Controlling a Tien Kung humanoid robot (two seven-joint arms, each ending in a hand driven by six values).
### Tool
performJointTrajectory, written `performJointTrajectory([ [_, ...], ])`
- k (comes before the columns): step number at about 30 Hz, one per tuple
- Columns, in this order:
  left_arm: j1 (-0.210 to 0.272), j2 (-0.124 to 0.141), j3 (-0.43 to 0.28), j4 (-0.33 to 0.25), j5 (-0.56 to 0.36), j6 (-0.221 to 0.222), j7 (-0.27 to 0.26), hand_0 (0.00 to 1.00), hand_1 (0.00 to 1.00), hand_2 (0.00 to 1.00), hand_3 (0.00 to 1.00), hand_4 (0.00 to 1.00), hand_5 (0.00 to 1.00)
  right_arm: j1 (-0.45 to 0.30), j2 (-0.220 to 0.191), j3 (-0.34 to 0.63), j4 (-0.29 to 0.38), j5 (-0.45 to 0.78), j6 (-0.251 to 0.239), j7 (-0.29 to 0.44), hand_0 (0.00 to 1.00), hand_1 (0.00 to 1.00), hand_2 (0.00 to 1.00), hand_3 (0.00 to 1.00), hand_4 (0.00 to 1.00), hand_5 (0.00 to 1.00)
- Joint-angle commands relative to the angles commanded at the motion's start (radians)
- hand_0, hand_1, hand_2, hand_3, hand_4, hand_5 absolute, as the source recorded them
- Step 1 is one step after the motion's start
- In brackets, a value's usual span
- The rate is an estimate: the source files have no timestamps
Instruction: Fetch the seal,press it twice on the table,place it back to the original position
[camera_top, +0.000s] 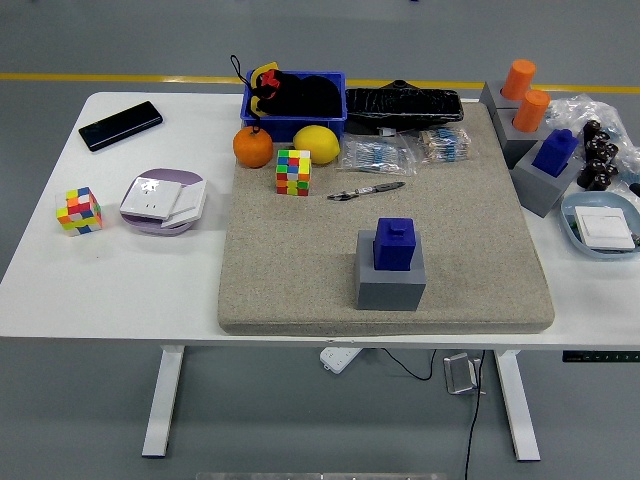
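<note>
The blue seal sits upright in its grey base on the beige mat, near the front edge; a pen lies behind it; neither robot hand shows, so their state cannot be told.

A black phone lies at the far left corner, a colour cube near a purple dish; on the mat, an orange sits near a lemon, a pen nearby
</note>
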Motion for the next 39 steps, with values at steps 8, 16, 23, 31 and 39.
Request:
performJointTrajectory([
  [8, -0.001, 0.001, -0.001, 0.000, 0.001, 0.003, 0.000, 0.746, 0.697, 0.684, 0.752, 0.684, 0.297, -0.003, 0.001, 0.010, 0.001, 0.001, -0.001, 0.002, 0.933, 0.906, 0.892, 0.867, 0.998, 0.740],
  [16, 0.003, -0.002, -0.003, 0.000, 0.001, 0.003, 0.001, 0.746, 0.696, 0.684, 0.752, 0.685, 0.299, -0.004, 0.003, 0.003, -0.001, 0.003, -0.001, 0.001, 0.932, 0.908, 0.894, 0.870, 0.998, 0.752],
  [23, 0.006, -0.003, -0.007, -0.001, 0.003, 0.005, 0.001, 0.746, 0.696, 0.684, 0.751, 0.682, 0.298, 0.001, 0.004, 0.003, -0.002, 0.003, -0.001, 0.001, 0.932, 0.908, 0.895, 0.872, 0.998, 0.756],
  [31, 0.003, -0.003, -0.010, -0.001, 0.004, 0.006, 0.002, 0.746, 0.696, 0.684, 0.752, 0.681, 0.298, 0.009, 0.003, 0.005, -0.002, 0.002, 0.000, 0.000, 0.932, 0.908, 0.895, 0.872, 0.998, 0.758],
  [39, 0.001, -0.002, -0.012, -0.001, 0.006, 0.006, 0.001, 0.745, 0.695, 0.684, 0.752, 0.680, 0.298, 0.010, 0.002, 0.001, -0.002, 0.002, 0.000, -0.001, 0.931, 0.908, 0.895, 0.872, 0.998, 0.759],
])
